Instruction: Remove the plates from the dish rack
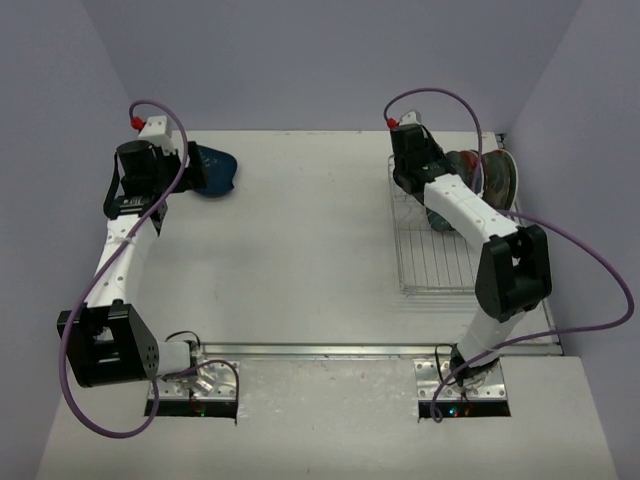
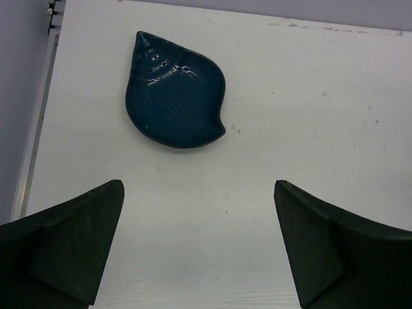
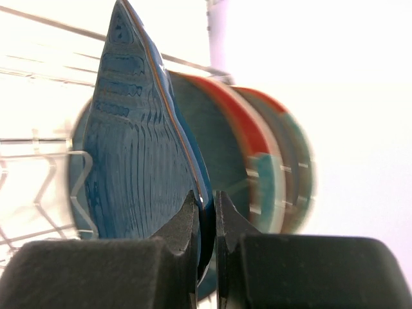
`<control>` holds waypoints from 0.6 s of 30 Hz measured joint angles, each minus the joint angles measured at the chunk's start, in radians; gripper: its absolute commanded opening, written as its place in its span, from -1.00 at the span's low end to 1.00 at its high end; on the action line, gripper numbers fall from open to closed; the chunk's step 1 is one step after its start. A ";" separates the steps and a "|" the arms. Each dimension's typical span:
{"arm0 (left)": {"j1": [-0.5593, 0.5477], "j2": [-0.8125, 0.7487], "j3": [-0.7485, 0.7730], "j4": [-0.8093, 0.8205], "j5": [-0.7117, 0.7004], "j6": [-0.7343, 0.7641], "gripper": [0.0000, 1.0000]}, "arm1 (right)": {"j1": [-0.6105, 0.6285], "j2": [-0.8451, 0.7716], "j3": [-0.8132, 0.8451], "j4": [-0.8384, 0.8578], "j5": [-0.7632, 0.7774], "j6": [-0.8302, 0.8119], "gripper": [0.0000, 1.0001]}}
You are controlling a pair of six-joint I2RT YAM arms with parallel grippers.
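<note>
A: Which step is in hand?

B: A pick from the dish rack (image 1: 430,265), I'd say. The plates (image 1: 497,175) stand on edge at its far end, and the right gripper (image 3: 206,199) sits at the left end of that row. It is clenched on the lower rim of a ribbed blue plate (image 3: 135,148), which stands upright with its pointed end above the fingers. The red-rimmed plates (image 3: 257,161) stand just behind it, to the gripper's right.

A: And the other arm?

B: The left gripper (image 2: 198,187) hangs with its jaws spread wide and holds nothing. A leaf-shaped blue plate (image 2: 175,93) lies flat ahead of it, a little to its left and apart from both fingers. So at least one plate appears to be unloaded.

A: What does the next move call for?

B: Probably a straight lift, so the rim clears the tines without knocking the plates behind. Then a carry to open tabletop and a gentle lay-down.

A: What about the surface and the room?

B: Plain pale lilac walls (image 1: 300,60) close in three sides. The tabletop (image 1: 300,250) is white and matte, with a few faint scuffs and specks near the left gripper.
</note>
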 measured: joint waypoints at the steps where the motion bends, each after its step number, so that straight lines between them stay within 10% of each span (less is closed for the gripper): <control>1: 0.000 0.000 0.000 0.000 0.000 -0.006 1.00 | 0.003 -0.016 0.000 0.001 0.012 -0.009 -1.00; 18: -0.064 -0.075 -0.227 0.180 0.487 -0.338 0.89 | 0.037 -0.278 0.153 -0.349 -0.447 0.442 -1.00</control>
